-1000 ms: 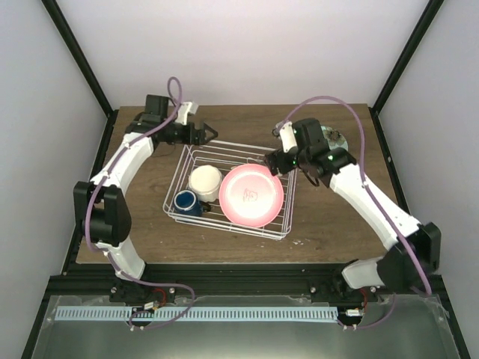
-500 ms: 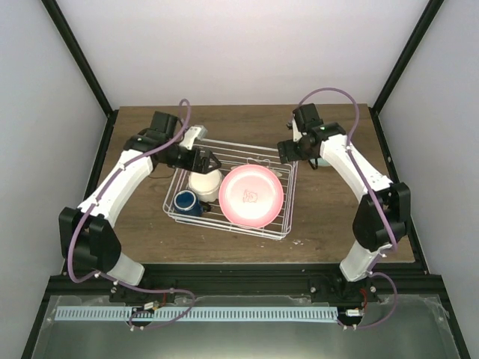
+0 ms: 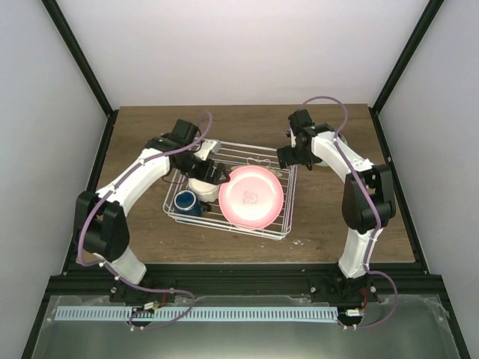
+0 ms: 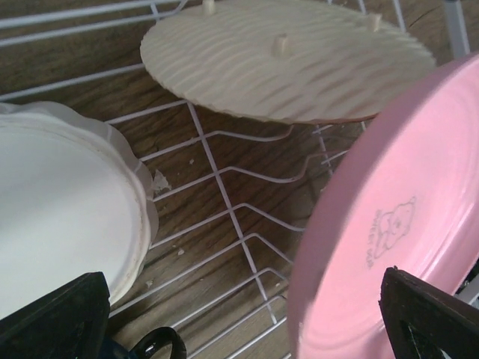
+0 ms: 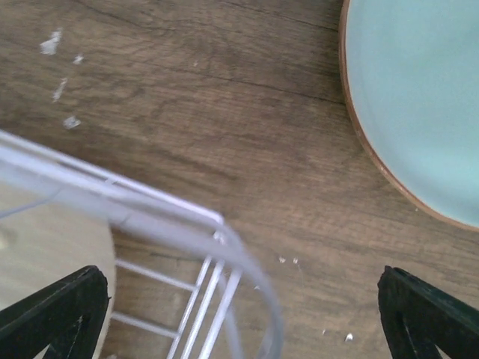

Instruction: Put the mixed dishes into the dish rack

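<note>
Pose: reaching the left gripper (image 3: 215, 172) down into the rack (image 3: 243, 153), fingers spread wide beside the bowl (image 4: 67, 217); hanging the right gripper (image 3: 283, 158), also spread and holding nothing, at the rack's far right corner. Leaning in the rack: pink plate (image 3: 251, 196), beside bowl and mug (image 3: 185, 202). Standing on edge among the far wires: ribbed plate (image 4: 284, 60). Resting on the bench (image 3: 337, 224) just outside that corner: green plate (image 5: 419, 90).

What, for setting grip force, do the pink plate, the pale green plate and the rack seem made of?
Pink plate: probably plastic or melamine, with a satin finish. A bear mark seems moulded into its back.
Pale green plate: likely glazed ceramic, going by the smooth glaze and the bare brown rim.
Rack: thin bent wire, likely metal under a white coating.
</note>
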`<state>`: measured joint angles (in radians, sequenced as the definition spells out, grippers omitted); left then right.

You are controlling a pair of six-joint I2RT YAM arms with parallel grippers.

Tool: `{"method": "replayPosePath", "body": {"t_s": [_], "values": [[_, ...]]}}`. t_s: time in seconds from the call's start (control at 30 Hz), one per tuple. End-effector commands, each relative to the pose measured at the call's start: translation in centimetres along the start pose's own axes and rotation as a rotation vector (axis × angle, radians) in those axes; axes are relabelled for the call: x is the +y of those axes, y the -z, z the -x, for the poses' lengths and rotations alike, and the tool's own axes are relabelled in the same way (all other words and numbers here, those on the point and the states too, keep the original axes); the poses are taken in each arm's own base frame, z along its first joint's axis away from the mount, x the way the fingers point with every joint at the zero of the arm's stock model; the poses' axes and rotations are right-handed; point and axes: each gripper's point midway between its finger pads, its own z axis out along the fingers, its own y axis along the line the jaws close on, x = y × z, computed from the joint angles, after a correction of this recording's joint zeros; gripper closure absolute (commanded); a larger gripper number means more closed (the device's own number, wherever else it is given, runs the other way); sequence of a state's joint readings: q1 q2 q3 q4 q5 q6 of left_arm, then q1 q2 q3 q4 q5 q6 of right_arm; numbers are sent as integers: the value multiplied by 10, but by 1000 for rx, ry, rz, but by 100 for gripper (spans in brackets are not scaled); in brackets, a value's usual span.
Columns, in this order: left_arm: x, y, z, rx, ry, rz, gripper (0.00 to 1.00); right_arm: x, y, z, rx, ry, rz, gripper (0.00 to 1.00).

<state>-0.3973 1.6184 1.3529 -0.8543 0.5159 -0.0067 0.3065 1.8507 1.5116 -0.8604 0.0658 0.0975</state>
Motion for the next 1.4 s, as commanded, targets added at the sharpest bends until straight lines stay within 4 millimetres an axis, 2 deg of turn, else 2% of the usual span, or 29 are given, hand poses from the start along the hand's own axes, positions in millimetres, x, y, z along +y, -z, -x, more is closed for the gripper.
{"method": "replayPosePath", "body": {"t_s": [0.0, 0.27, 0.4, 0.53, 0.7, 0.93, 1.0, 1.13, 1.2, 1.37], "values": [[4, -17, -7, 39, 3, 4, 0, -20, -4, 36, -82, -31, -36, 0], [-7, -24, -3, 44, 1, -68, 0, -61, -10, 83, -151, -39, -106, 0], [-9, -26, -4, 54, 7, -87, 0, -71, -14, 104, -174, -27, -121, 0], [-9, -29, -3, 61, 11, -96, 0, -68, -18, 116, -180, -19, -107, 0], [-12, -33, 5, 48, 17, -117, 0, -65, -22, 114, -176, -5, -87, 0], [-15, -38, 13, 46, 14, -140, 1, -36, -4, 101, -195, 108, 6, 1], [-17, -40, 13, 50, 11, -151, 6, -29, 5, 97, -203, 119, 21, 4], [-20, -43, 11, 62, 14, -172, 31, -26, 20, 86, -192, 125, -10, 10], [-21, -44, 10, 66, 13, -180, 45, -28, 31, 80, -190, 124, -28, 17], [-26, -49, 6, 82, 12, -213, 68, -30, 53, 71, -198, 114, -47, 23]]}}
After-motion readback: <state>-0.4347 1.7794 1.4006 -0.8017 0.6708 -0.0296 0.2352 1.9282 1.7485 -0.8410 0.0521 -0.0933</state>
